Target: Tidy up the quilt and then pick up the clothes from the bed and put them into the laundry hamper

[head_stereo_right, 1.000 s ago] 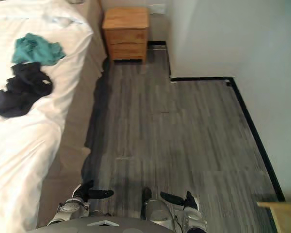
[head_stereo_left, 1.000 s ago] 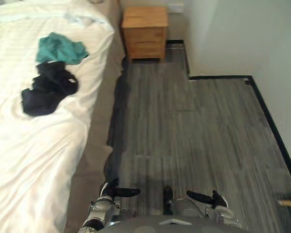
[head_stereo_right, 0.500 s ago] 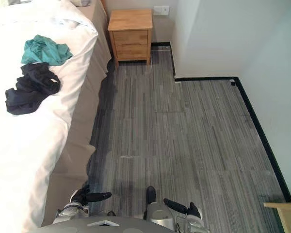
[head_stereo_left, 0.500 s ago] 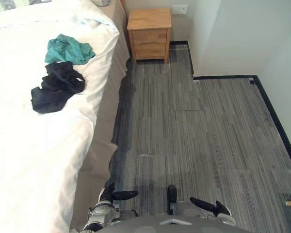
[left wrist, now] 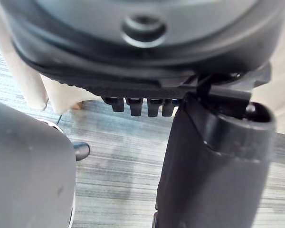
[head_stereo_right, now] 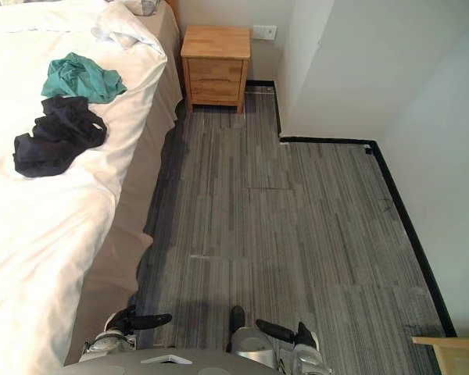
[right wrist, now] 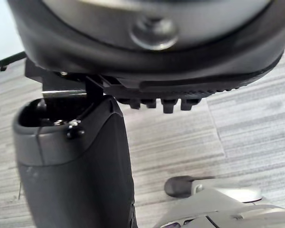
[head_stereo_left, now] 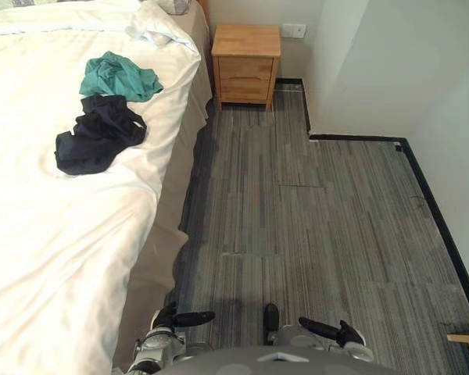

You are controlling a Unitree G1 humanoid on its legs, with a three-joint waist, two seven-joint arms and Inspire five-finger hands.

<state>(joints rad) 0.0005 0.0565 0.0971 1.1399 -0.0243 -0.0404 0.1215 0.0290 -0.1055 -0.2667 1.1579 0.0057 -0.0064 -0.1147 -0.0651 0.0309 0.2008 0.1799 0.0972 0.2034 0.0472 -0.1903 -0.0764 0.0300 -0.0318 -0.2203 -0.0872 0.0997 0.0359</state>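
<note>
Low over grey floor [head_stereo_left: 313,219], left hand [head_stereo_left: 176,319] and right hand [head_stereo_left: 328,331] both empty with fingers straight, well apart from black clothes [head_stereo_left: 98,141] lying farther off on the white quilt [head_stereo_left: 47,226] to the left, green clothes [head_stereo_left: 117,76] just past them, wooden nightstand [head_stereo_left: 246,62] farthest back by the wall [head_stereo_left: 375,62].

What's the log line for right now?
teal garment, black garment: on quilt | left hand: open, empty | right hand: open, empty

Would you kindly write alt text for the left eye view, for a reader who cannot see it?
A white quilt covers the bed at left, with a teal garment and a black garment on it. Grey floor runs to a wooden nightstand; the left hand and right hand hang low, empty.
</note>
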